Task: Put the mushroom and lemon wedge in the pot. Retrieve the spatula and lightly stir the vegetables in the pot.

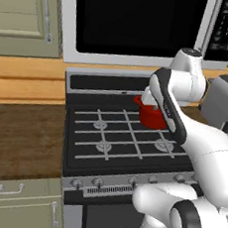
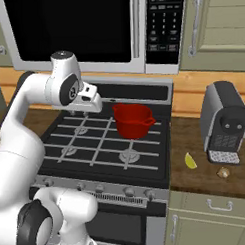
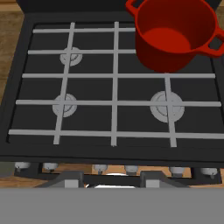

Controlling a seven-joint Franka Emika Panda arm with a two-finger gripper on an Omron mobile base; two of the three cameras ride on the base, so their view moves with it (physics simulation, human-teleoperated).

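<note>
Stove grates under bent arm, claw pointing down left of pot, jaw gap unclear.

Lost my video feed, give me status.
Gripper above the stove's left side, nothing held. Pot empty on rear right burner. Lemon wedge and mushroom on right counter by coffee machine.

One red pot, one lemon wedge, one mushroom, one coffee machine, four stove burners, one microwave.
</note>
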